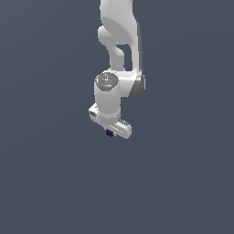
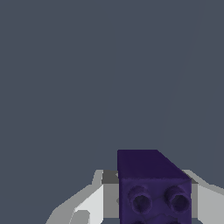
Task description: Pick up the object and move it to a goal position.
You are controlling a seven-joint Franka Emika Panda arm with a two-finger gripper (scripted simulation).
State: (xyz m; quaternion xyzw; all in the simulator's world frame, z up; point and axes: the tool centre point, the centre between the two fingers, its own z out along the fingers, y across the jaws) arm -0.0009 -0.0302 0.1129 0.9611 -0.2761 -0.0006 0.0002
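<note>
The object, a tiny dark purple brick (image 1: 109, 133) with round studs, shows just below the white gripper (image 1: 111, 130) in the exterior view. In the wrist view the brick (image 2: 151, 183) sits between the two fingers, with its studs facing the camera. A white and grey finger (image 2: 94, 201) stands against one side of it and the other finger (image 2: 209, 199) against the opposite side. The gripper is shut on the brick. The brick's far end is hidden by the hand in the exterior view. No goal marker shows.
The white arm (image 1: 119, 41) comes down from the exterior view's top edge to the hand. A plain dark grey surface (image 1: 55, 183) fills both views. No other objects or edges show.
</note>
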